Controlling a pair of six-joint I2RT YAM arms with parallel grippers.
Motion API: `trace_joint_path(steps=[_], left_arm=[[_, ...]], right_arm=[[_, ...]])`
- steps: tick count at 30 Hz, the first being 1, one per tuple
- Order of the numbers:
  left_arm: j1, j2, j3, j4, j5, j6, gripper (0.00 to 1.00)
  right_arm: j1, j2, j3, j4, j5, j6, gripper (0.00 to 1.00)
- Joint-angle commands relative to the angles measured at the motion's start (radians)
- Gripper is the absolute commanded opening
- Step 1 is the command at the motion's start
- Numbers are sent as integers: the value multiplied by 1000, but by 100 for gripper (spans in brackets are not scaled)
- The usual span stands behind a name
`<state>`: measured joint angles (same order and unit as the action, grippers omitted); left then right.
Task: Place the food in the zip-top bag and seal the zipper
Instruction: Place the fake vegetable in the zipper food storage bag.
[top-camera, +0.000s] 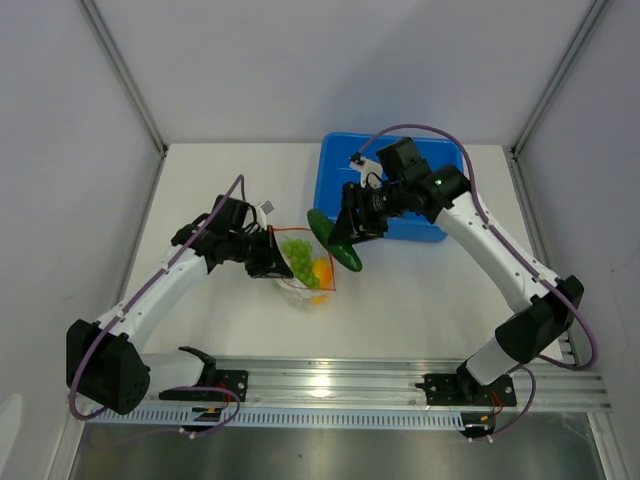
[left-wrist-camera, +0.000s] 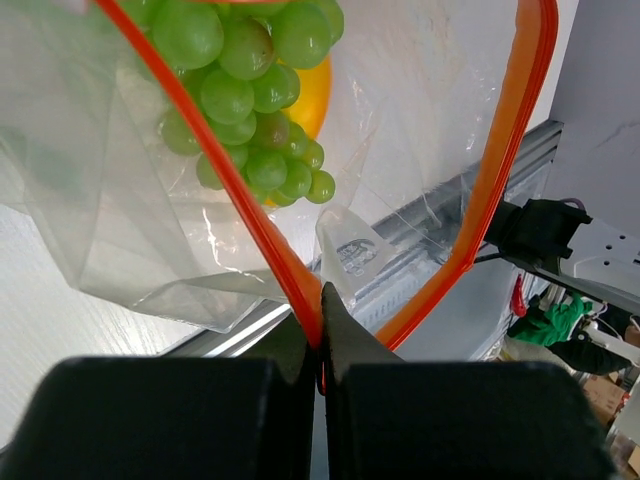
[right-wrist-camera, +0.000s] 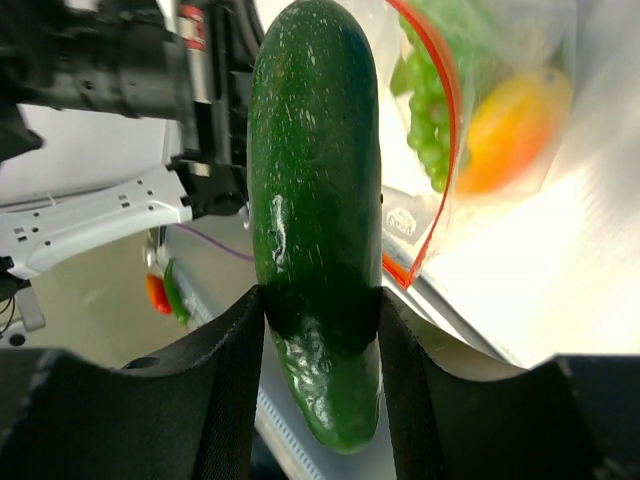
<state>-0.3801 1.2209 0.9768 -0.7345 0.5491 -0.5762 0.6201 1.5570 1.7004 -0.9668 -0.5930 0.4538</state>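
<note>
Clamping cucumber (right-wrist-camera: 315, 200) crosswise in right gripper (right-wrist-camera: 320, 310), jaws part-spread around it. Hangs just right of zip-top bag (left-wrist-camera: 90, 200), long axis slanting past its mouth, probably slightly above. Pinching zipper (left-wrist-camera: 250, 230) in fully closed left gripper (left-wrist-camera: 322, 320), propping mouth open. Mango (left-wrist-camera: 310, 95), grape cluster (left-wrist-camera: 240, 90) already inside bag.

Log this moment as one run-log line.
left hand: shut on orange-red zipper strip of clear plastic bag | right hand: holds dark green toy cucumber beside bag mouth | in bag: bright green grape-like cluster, orange-yellow toy mango
</note>
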Motion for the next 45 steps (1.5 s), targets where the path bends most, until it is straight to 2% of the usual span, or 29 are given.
trace_joint_path(steps=[1, 4, 15, 21, 27, 36, 42, 45], left_arm=[[-13, -35, 28, -2, -18, -8, 1], [-17, -46, 22, 7, -21, -5, 1], [-39, -66, 0, 60, -51, -39, 1], [-60, -80, -24, 95, -64, -79, 0], [-75, -80, -4, 80, -64, -77, 1], [-75, -81, -6, 11, -60, -54, 1], [-75, -84, 13, -19, -55, -56, 1], [-75, -78, 26, -23, -43, -63, 1]], right_arm=[[23, 40, 67, -93, -57, -17, 0], [47, 89, 135, -159, -10, -24, 0], [115, 307, 326, -343, 18, -90, 0], [122, 354, 338, -357, 33, -116, 0], [142, 388, 326, -279, 101, -133, 0], [190, 454, 354, -141, 116, -133, 0], [216, 469, 344, -46, 225, -178, 0], [221, 451, 283, 28, 262, -181, 2]])
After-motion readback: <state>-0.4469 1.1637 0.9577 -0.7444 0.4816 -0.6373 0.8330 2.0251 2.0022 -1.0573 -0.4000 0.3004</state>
